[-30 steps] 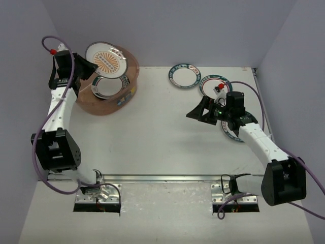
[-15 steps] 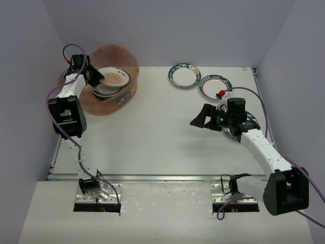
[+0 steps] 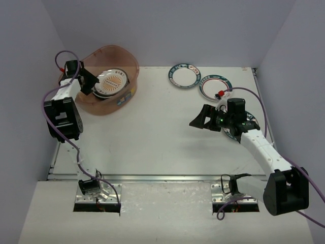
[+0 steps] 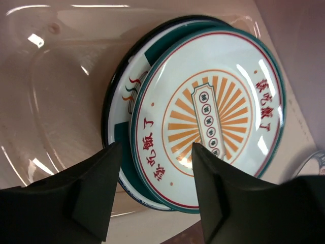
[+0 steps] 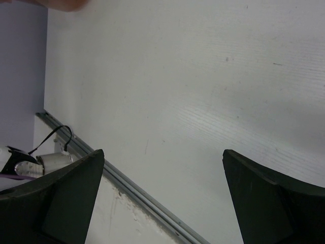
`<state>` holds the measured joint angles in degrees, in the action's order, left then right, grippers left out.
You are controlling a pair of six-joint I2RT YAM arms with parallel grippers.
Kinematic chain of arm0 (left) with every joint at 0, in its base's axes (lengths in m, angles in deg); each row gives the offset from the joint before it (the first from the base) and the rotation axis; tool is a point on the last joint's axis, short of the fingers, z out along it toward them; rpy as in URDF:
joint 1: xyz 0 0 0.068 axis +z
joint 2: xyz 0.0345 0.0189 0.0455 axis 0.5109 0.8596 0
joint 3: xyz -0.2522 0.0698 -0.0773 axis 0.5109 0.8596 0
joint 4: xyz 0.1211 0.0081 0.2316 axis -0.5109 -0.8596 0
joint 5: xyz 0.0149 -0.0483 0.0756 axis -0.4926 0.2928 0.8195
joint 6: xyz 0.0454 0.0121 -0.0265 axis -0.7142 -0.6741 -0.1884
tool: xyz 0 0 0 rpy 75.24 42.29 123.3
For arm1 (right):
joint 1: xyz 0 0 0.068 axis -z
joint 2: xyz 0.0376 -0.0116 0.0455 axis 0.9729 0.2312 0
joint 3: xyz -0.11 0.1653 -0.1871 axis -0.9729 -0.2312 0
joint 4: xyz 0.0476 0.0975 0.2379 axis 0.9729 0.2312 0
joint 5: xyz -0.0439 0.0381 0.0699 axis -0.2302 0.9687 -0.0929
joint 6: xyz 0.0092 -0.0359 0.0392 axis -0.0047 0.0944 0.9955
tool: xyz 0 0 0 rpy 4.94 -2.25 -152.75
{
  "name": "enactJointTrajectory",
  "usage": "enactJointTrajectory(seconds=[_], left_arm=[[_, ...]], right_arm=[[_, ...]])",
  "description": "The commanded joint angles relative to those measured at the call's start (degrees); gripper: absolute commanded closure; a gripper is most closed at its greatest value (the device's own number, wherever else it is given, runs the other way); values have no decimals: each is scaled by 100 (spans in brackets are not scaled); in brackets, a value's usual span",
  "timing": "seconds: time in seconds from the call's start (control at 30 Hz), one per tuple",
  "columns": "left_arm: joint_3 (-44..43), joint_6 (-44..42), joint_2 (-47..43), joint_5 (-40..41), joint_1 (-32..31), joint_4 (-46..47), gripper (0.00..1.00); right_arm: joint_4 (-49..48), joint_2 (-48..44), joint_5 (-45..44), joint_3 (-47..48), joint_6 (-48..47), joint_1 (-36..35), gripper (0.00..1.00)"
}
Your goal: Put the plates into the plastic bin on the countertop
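The plastic bin (image 3: 104, 107) stands at the back left of the countertop (image 3: 152, 137). Inside it lies a stack of plates, topped by the orange sunburst plate (image 3: 112, 80) (image 4: 213, 117); a teal-banded one (image 4: 122, 140) shows beneath. My left gripper (image 3: 90, 81) (image 4: 156, 147) hovers open over the stack's near rim, its fingers clear of the plates. Two ringed plates (image 3: 184, 75) (image 3: 213, 87) lie at the back right, and a third (image 3: 229, 133) is mostly hidden under my right arm. My right gripper (image 3: 199, 118) (image 5: 162, 157) is wide open above bare countertop, holding nothing.
The bin's translucent wall (image 4: 56, 86) curves round the stack on the left. A metal rail (image 3: 162, 178) (image 5: 142, 195) runs along the countertop's front edge. Grey walls close in on the left, back and right.
The left arm lowered the orange sunburst plate into the bin onto the stack, then its jaws opened and let it go. The right arm shifted only slightly.
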<state>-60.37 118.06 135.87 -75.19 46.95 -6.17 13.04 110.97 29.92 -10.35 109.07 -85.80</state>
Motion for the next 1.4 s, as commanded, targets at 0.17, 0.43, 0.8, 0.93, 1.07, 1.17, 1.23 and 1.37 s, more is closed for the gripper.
enactJointTrajectory(seconds=[0.17,0.43,0.8,0.93,1.07,1.17,1.23,1.37], left_arm=[[459,143,-1562,301,185,440,17],[1460,-229,-3942,-1259,74,442,0],[5158,-505,-6611,-3715,60,1687,0],[5448,-849,-6730,-3288,-33,1509,0],[5493,-1027,-6832,-2857,-146,1232,0],[5548,-1030,-6894,-2941,-204,1221,0],[5576,-1028,-6902,-3007,-238,1230,0],[5615,-1019,-6937,-2816,-260,1197,0]], right_arm=[[-239,280,-543,180,148,15,1],[-230,1091,-2602,696,1320,225,1],[-1301,2666,-2930,1516,2763,1169,1],[-673,3510,-3338,2562,2323,1503,1],[-141,4290,-3444,3314,2099,1959,1],[-273,4731,-3207,3679,1667,2169,1],[-300,5009,-2995,3945,1415,2267,1],[-176,5551,-2553,4418,1106,2479,2]])
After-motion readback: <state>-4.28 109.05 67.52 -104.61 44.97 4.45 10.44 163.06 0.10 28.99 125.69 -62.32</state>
